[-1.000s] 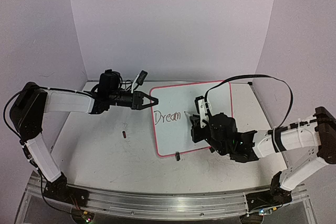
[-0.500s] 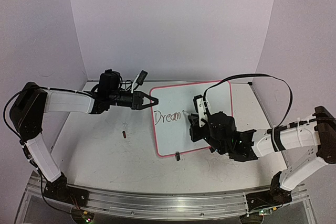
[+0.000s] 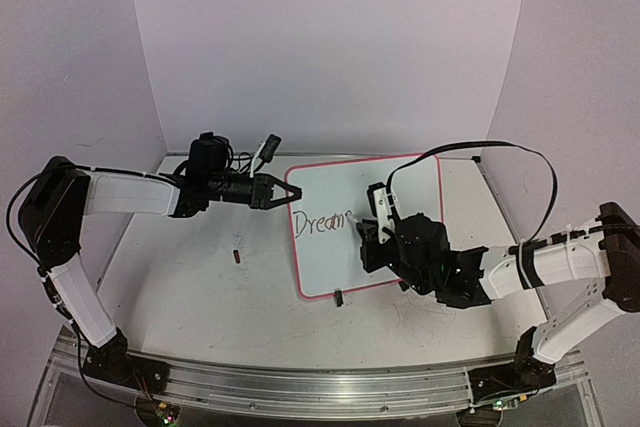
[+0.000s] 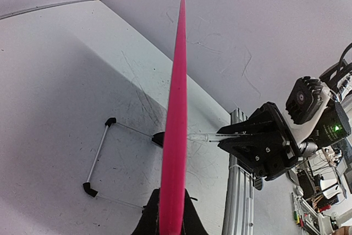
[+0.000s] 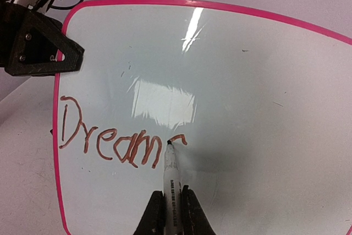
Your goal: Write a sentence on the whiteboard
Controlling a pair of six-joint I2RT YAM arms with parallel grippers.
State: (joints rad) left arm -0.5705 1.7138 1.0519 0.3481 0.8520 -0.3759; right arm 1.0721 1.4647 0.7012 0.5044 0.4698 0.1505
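Note:
The whiteboard point(image 3: 400, 182), white with a pink-red rim, stands tilted at the table's middle. My left gripper point(image 3: 283, 192) is shut on its upper left edge. In the left wrist view the rim point(image 4: 176, 103) shows edge-on between my fingers point(image 4: 144, 221). My right gripper point(image 3: 366, 235) is shut on a white marker point(image 5: 170, 182). The marker tip touches the board just right of the writing. The sentence point(image 5: 118, 136) reads "Dream", followed by a short curved stroke. It also shows in the top view point(image 3: 320, 221).
A small dark red cap point(image 3: 236, 255) lies on the table left of the board. A black clip foot point(image 3: 339, 297) sits at the board's near edge. A wire stand point(image 4: 99, 155) lies behind the board. A metal rail point(image 3: 300, 387) runs along the near edge.
The marker tip has moved only slightly, still right of the "m", and drawn a short curved stroke of a new letter. The left arm and the board have not moved.

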